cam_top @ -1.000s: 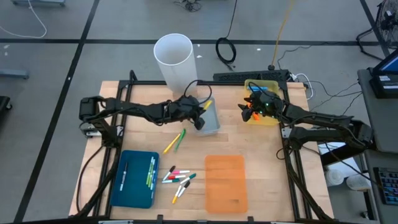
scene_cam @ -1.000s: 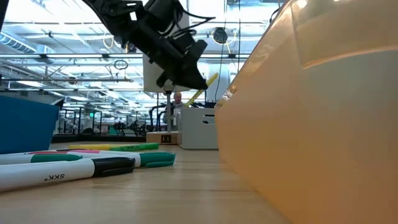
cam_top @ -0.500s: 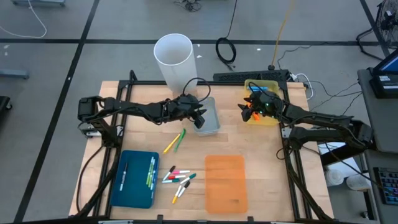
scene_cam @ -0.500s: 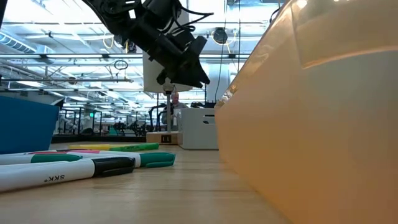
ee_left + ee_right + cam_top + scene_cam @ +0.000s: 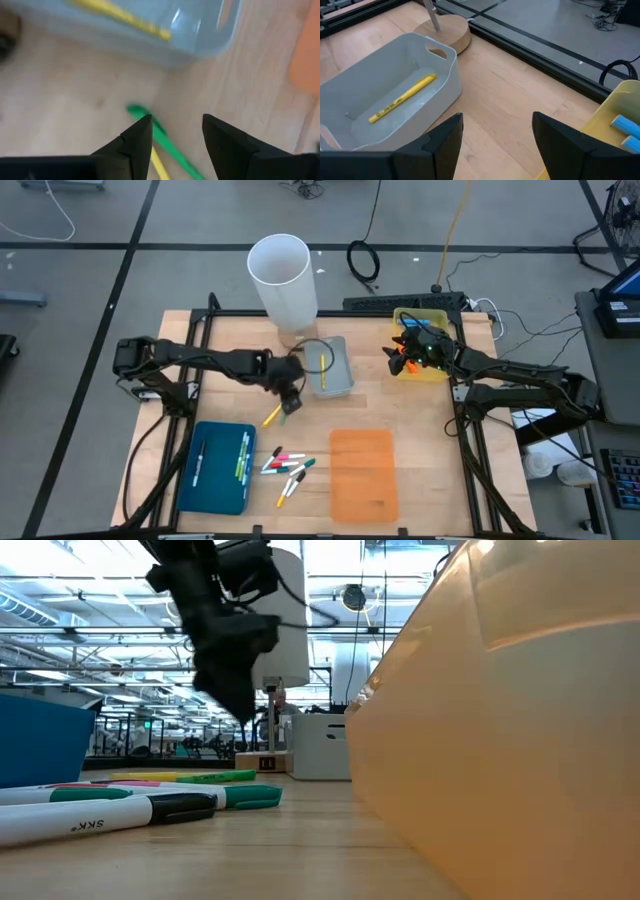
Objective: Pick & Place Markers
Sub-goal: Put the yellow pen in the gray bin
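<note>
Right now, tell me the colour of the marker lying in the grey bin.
Yellow. The marker in the grey bin shows best in the right wrist view.

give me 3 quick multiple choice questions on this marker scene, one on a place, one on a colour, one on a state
1. Where is the yellow marker lying?
A. in the grey bin
B. in the blue tray
C. on the floor

2. What colour is the marker under the left end effector?
A. pink
B. green
C. white

3. How does the left end effector stand?
A. shut on a marker
B. open, holding nothing
C. out of view

Answers: 1 A, the right wrist view shows it on the bin's floor. 2 B, the left wrist view shows a green marker on the table between the fingers. 3 B, there is a clear gap between its fingers, with nothing in them.
</note>
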